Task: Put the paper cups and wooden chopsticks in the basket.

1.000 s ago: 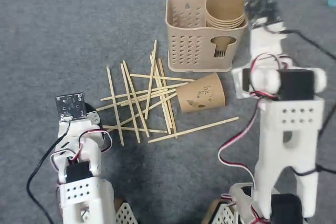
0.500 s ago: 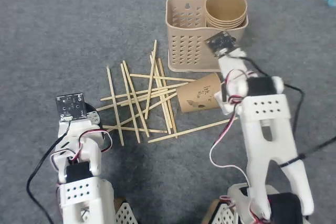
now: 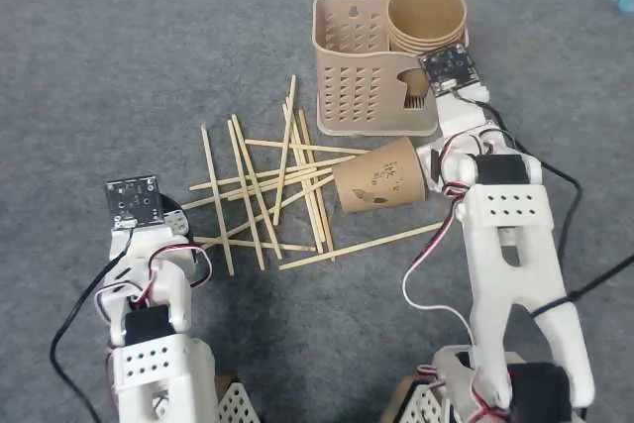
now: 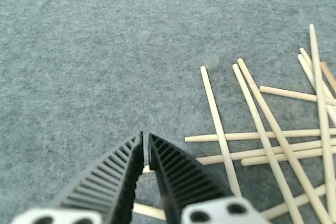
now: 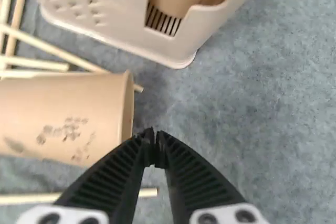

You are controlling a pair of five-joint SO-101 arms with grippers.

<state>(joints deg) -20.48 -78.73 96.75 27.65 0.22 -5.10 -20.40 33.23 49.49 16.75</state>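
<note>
A tan basket (image 3: 369, 76) stands at the back with a stack of paper cups (image 3: 426, 15) in its right compartment. One more paper cup (image 3: 381, 177) lies on its side in front of the basket, rim toward the right arm. Several wooden chopsticks (image 3: 267, 185) lie crossed to its left. In the right wrist view my right gripper (image 5: 155, 136) is shut and empty, its tips just beside the rim of the lying cup (image 5: 63, 116), with the basket (image 5: 157, 9) beyond. My left gripper (image 4: 145, 141) is shut and empty over bare carpet, with the chopsticks (image 4: 262, 140) spread close beside it.
Grey carpet covers the table. One chopstick (image 3: 367, 245) lies apart, in front of the fallen cup. The right arm (image 3: 500, 215) stands close to the basket's right front corner. Open carpet lies to the left of the pile.
The right arm swung from the right of the basket toward the fallen cup and came down beside its rim. The left arm, cup and chopsticks have not moved.
</note>
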